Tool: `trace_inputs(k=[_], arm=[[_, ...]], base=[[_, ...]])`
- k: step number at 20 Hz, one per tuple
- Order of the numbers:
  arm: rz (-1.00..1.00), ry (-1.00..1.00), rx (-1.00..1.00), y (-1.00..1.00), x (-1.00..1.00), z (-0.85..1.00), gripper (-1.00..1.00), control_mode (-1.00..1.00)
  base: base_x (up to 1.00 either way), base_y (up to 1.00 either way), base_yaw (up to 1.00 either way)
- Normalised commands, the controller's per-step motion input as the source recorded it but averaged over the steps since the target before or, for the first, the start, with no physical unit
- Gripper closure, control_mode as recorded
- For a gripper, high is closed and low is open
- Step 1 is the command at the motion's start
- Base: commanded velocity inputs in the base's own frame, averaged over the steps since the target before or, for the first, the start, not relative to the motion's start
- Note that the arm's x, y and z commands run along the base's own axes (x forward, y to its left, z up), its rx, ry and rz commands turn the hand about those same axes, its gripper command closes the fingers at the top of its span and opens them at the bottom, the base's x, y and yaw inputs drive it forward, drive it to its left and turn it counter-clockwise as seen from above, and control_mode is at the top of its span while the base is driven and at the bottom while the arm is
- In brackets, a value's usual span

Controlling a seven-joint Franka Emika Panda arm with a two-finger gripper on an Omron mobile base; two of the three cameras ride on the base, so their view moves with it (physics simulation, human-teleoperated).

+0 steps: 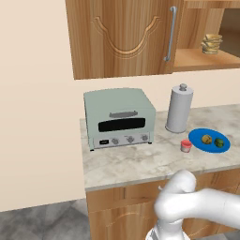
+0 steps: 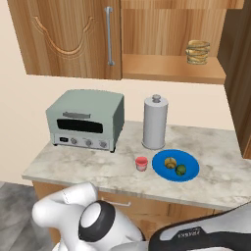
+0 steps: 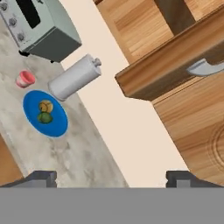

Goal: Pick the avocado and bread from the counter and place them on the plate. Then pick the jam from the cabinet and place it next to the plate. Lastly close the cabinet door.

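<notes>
When counted: one plate, one avocado, one bread, one jam, one toaster oven, one paper towel roll and one stack of tan discs.
Plate: flat, round and bright blue, lying on the table, which is pale marbled stone.
Avocado: small, dark green and egg-shaped, lying on the plate.
Bread: small, round and golden-tan, on the plate just beside the avocado.
Jam: tiny red jar with a pale band, standing on the table just beside the plate.
Toaster oven: boxy and pale green with small knobs.
Paper towel roll: tall, grey and smooth, with a knob on top.
Cabinet: brown wood. One door with a grey handle is closed, and the part beside it is open with its shelf showing.
Stack of tan discs: on that shelf.
Fingers: two dark tips, wide apart, with nothing between them.
Hard to see: the cabinet's open door is cut off at the picture edge.
</notes>
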Motion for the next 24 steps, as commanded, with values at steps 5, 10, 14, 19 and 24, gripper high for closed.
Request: trace_inputs(k=[5, 10, 14, 19, 24], arm=[[0.26, -0.21, 0.04, -0.34, -0.01, 0.22, -1.00, -1.00], [0.34, -0.21, 0.00, -0.27, 0.00, 0.14, -1.00, -1.00], [0.37, -0.23, 0.00, -0.25, 0.02, 0.13, -1.00, -1.00], [0.32, -0.21, -0.04, -0.28, 0.00, 0.15, -1.00, -1.00], [0.22, -0.13, -0.14, -0.19, 0.02, 0.12, -1.00, -1.00]], base=[[0.00, 0.00, 0.00], [0.00, 0.00, 0.00], [0.00, 0.00, 0.00], [0.00, 0.00, 0.00], [0.00, 0.00, 0.00]])
